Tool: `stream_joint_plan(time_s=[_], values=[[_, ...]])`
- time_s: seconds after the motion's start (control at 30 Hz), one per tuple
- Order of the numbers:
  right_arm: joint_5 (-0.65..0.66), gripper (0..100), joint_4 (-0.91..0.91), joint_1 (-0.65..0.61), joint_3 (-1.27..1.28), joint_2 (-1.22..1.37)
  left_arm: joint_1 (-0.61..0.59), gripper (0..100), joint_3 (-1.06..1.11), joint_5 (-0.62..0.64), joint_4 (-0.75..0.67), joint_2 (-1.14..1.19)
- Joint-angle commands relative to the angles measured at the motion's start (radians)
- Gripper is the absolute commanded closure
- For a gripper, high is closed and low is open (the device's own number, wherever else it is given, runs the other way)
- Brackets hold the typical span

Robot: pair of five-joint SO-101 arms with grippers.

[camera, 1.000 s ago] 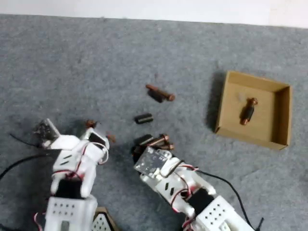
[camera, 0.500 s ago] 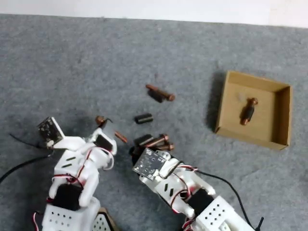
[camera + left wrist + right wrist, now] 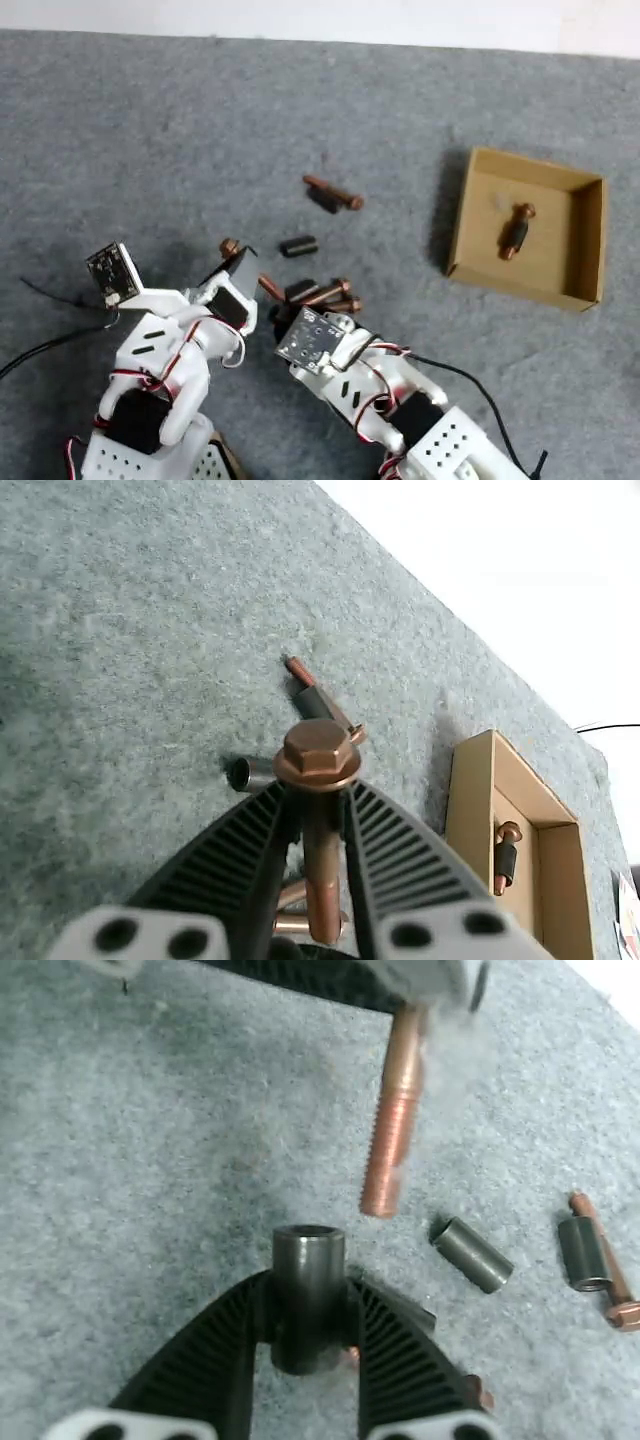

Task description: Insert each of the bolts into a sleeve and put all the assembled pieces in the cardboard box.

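Note:
My left gripper (image 3: pixel 243 277) is shut on a copper bolt (image 3: pixel 262 286), whose hex head (image 3: pixel 318 755) stands beyond the fingers. My right gripper (image 3: pixel 288 303) is shut on a black sleeve (image 3: pixel 308 1290) with its open end up. The bolt's threaded tip (image 3: pixel 384 1185) hangs just above and beside that sleeve's mouth, apart from it. A loose black sleeve (image 3: pixel 298 246) lies on the carpet past both grippers. Farther off lies a bolt with a sleeve beside it (image 3: pixel 333 194). An assembled piece (image 3: pixel 515 230) lies in the cardboard box (image 3: pixel 560 260) at the right.
Two more copper bolts (image 3: pixel 338 296) lie on the grey carpet right beside my right gripper. The box's near wall (image 3: pixel 470 800) stands well to the right of the loose parts. Open carpet stretches across the far and left sides.
My left arm has swung right with the bolt, from the left of the table to just beside the right gripper's sleeve. The right arm has barely moved.

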Motion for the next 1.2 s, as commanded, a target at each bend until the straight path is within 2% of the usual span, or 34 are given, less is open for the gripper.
stream_joint_plan(time_s=[0.0,0.23,0.43,0.73,0.93,1.17], values=[[0.002,99.3,-0.035,-0.005,0.071,-0.022,0.015,100,-0.077,0.003,-0.008,-0.022],[0.002,99.3,-0.17,0.05,0.081,-0.021,0.015,100,-0.16,0.003,0.14,-0.022],[0.002,99.3,-0.174,0.048,0.081,-0.021,0.059,100,-0.122,0.003,0.138,-0.022],[0.003,99.3,-0.174,0.053,0.081,-0.022,0.062,100,-0.119,0.003,0.135,-0.022],[0.005,99.3,-0.174,0.051,0.081,-0.022,-0.039,100,-0.111,0.002,0.087,-0.022],[0.005,99.3,-0.174,0.051,0.081,-0.022,-0.041,99,-0.104,0.002,0.08,-0.022]])
